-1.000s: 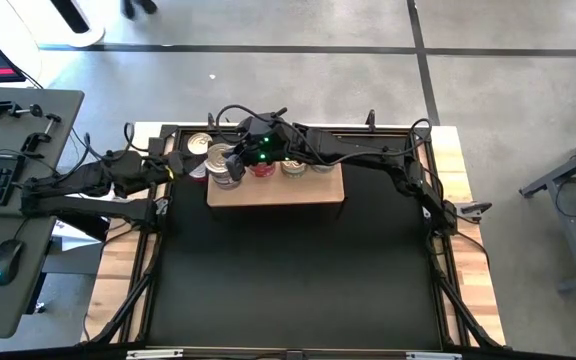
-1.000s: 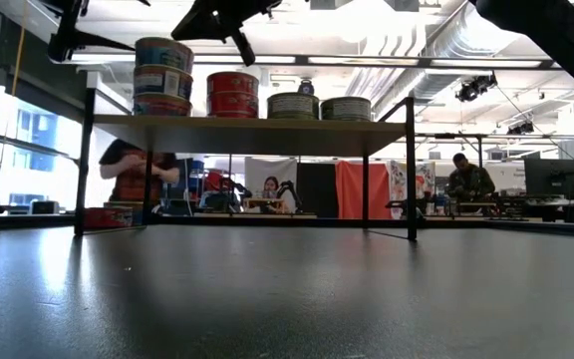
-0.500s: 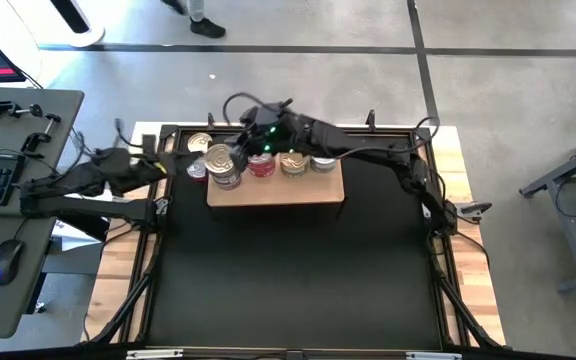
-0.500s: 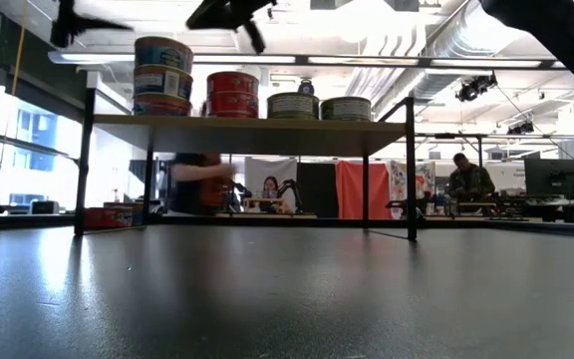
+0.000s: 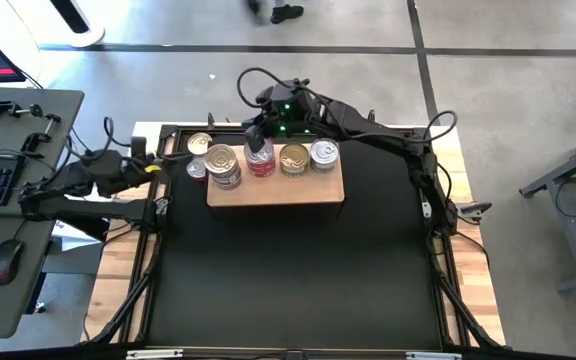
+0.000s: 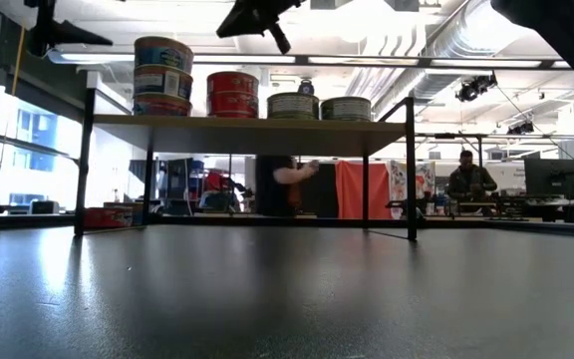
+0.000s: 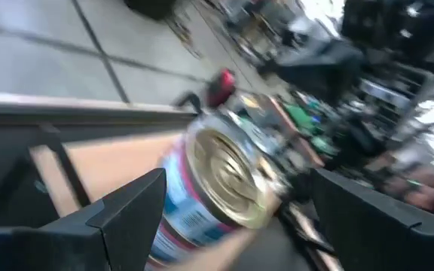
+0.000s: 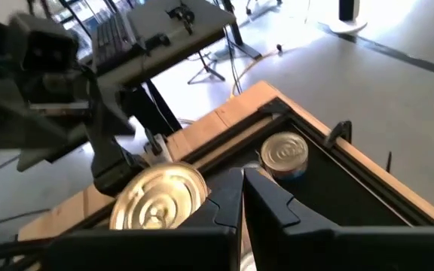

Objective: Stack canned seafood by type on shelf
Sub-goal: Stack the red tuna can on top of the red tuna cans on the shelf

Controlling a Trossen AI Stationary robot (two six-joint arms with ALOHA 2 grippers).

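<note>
On the left, the left gripper (image 5: 158, 166) hangs past the left end of the shelf (image 5: 275, 187), and its wrist view shows its jaws spread wide with nothing between them. In that view a tall stack of tins with a gold lid (image 7: 221, 181) stands in front of it, but it is blurry. Down on the black table (image 5: 298, 270), just left of the shelf, sits a loose tin (image 5: 199, 144) with a silver lid, and a little red thing shows beside it that is too small to make out. The shelf is a flat wooden board on thin dark legs near the back of the table. Along its back edge the tins stand in a row. First comes a tall stack (image 6: 162, 76) with blue, white and red labels, three tins high in the low view. Next is a stack of red tins (image 6: 232, 95), two high. Then come two single tins side by side, one with a gold lid (image 5: 294, 158) and one with a silver lid (image 5: 324, 152). The right gripper (image 5: 258, 133) hangs up in the air just behind the red stack, not touching it. Its jaws are pressed together and hold nothing. Far behind the table, a person (image 6: 285, 185) walks by in the room.
</note>
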